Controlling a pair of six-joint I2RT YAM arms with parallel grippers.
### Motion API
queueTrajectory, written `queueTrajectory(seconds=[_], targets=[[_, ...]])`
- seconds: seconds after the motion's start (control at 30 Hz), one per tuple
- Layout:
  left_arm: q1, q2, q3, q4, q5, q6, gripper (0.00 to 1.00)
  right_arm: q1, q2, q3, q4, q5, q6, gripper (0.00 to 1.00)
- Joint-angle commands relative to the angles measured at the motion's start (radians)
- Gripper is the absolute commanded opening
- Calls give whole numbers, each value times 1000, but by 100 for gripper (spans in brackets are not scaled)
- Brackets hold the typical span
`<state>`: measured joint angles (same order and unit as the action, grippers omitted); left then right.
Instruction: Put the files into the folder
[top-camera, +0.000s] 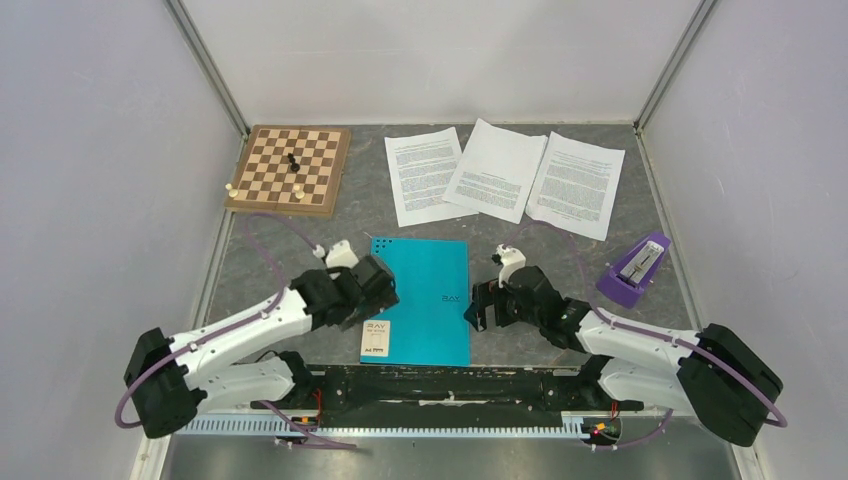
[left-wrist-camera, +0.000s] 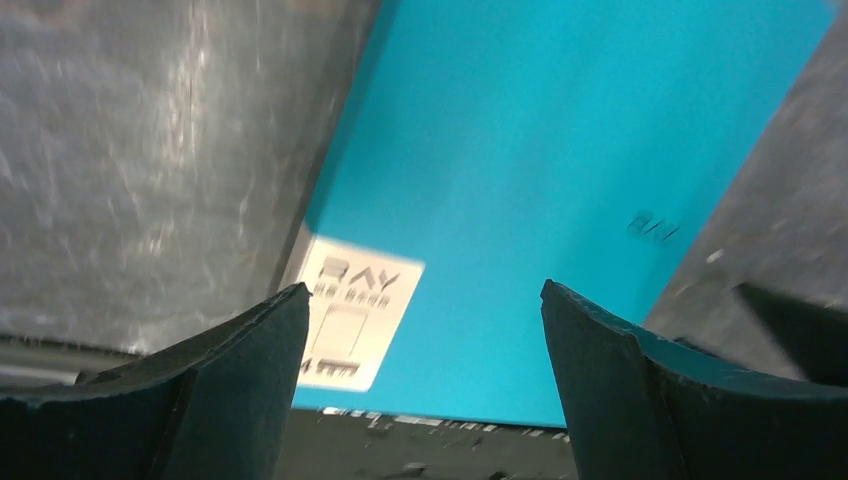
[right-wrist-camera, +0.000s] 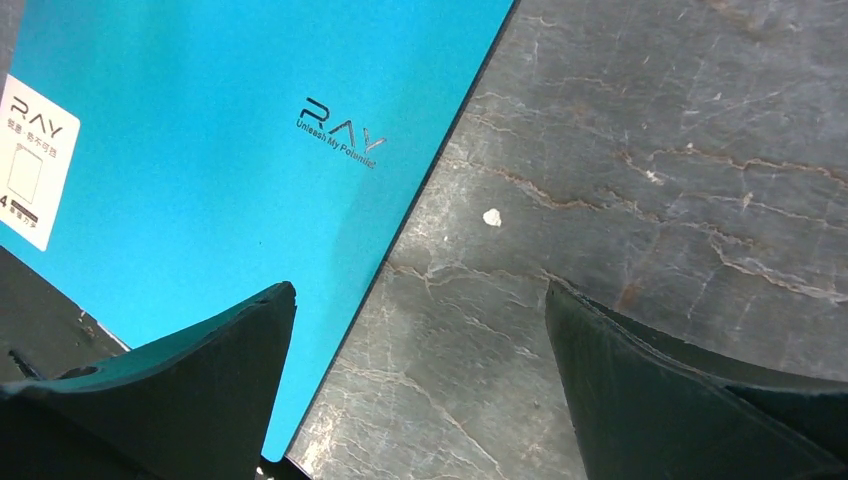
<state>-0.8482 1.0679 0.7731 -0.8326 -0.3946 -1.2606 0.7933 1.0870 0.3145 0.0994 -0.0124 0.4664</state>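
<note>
Both claws gape released and empty above the teal folder (top-camera: 420, 300). The left gripper (left-wrist-camera: 425, 300) hangs over its white label (left-wrist-camera: 352, 310), and the right gripper (right-wrist-camera: 420, 300) straddles its opposite edge. Only the overhead view shows the files (top-camera: 505, 175), which lie well beyond both claws.

Left arm (top-camera: 240, 325): yours reaches from its base at the near left corner forward and toward the middle, white forearm low and almost level.
Left gripper (top-camera: 385, 292): you have it pointing inward and down, jaws spread wide, nothing between them.
Left fingers (left-wrist-camera: 240, 380): your wrist view shows both dark tips well apart and bare.
Right arm (top-camera: 640, 345): yours mirrors the left, running from the near right corner in toward the middle, low.
Right gripper (top-camera: 478, 308): you hold it facing the left one, jaws fully spread, empty.
Right fingers (right-wrist-camera: 690, 390): both dark tips stand wide apart, gripping nothing.
</note>
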Motion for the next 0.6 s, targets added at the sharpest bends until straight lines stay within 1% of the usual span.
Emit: queueTrajectory(seconds=[0.0,0.03,0.1,0.17,0.23,0.3,0.4,0.57], targets=[[-171,22,-62,-119,-37,-297,92,30,-9,-15,13,6,43,98],[-198,37,-64,-137,-58,-333,92,41,-9,-23,18,6,52,98],[-209,68,-61,-143,-74,-348,93,71,-5,-34,34,6,73,98],[-217,87,-44,-129,-68,-336,94,101,-2,-39,38,27,86,98],[-251,95,-25,-149,-58,-373,94,125,2,-40,34,43,96,98],[-305,95,-7,-198,-47,-481,97,142,4,-44,35,50,103,98],[-391,87,-20,-200,-22,-635,98,160,9,-46,37,61,110,98],[-490,107,-43,-183,-26,-764,98,173,6,-52,39,66,116,98]])
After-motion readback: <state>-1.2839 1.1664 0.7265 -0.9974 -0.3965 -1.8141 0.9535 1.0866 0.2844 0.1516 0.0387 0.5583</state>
